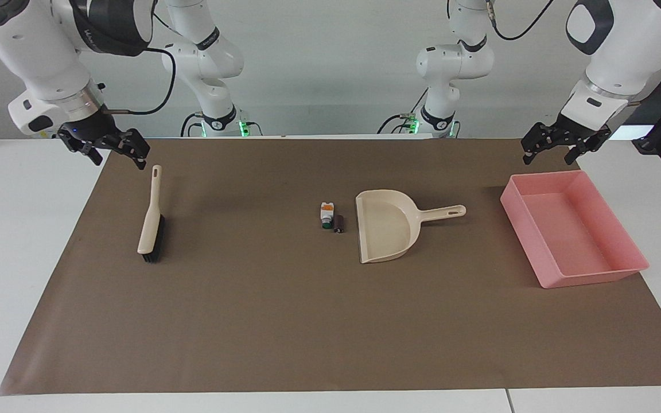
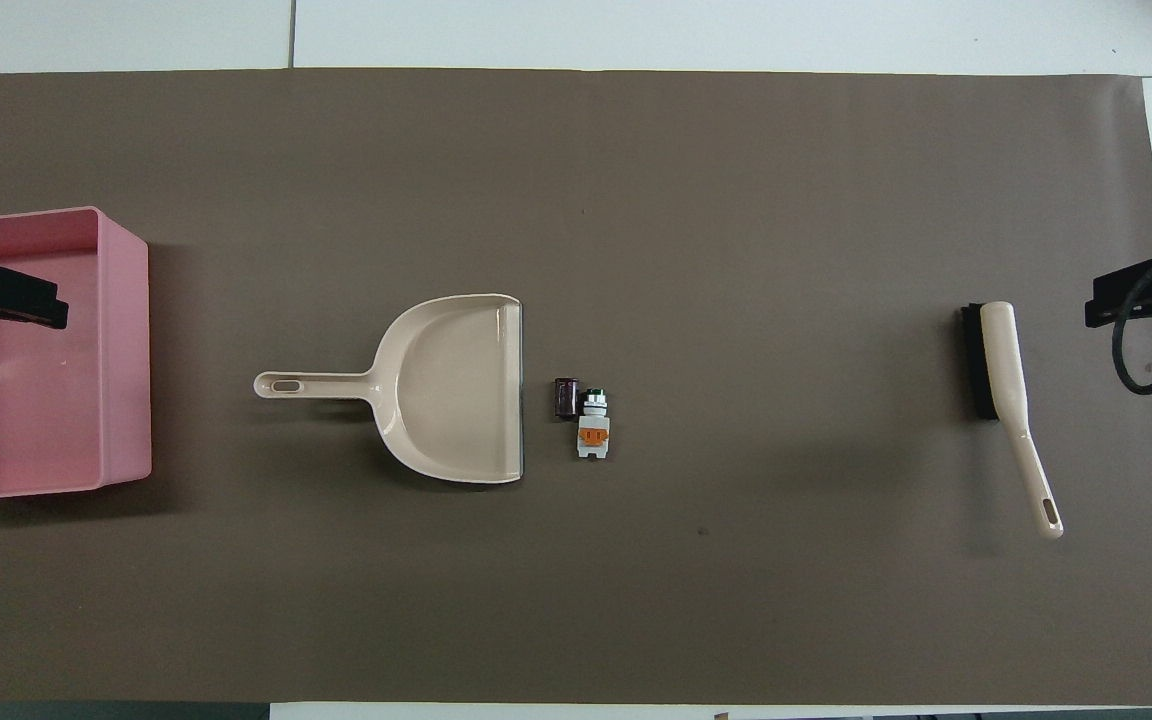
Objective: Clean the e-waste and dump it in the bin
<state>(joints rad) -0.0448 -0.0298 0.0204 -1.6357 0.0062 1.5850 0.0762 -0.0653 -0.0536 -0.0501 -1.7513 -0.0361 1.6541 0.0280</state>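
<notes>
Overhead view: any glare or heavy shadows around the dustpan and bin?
Overhead view: soft highlight along the beige plastic dustpan inner wall, a dark shadow beside the shallow pink plastic bin. Facing view: shadows faint, the two small e-waste bits evenly lit.

No readable text, label, brand, number or sign is showing anywhere; the arm's dark lettering is staying illegible.

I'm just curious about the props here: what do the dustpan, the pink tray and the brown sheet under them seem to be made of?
The dustpan looks like smooth moulded beige plastic, with a slight sheen and a one-piece handle. The pink tray seems the same kind of glossy plastic, with thin walls reflecting light. The brown sheet looks matte, probably paper or thin card, lying flat with a cut edge.
</notes>
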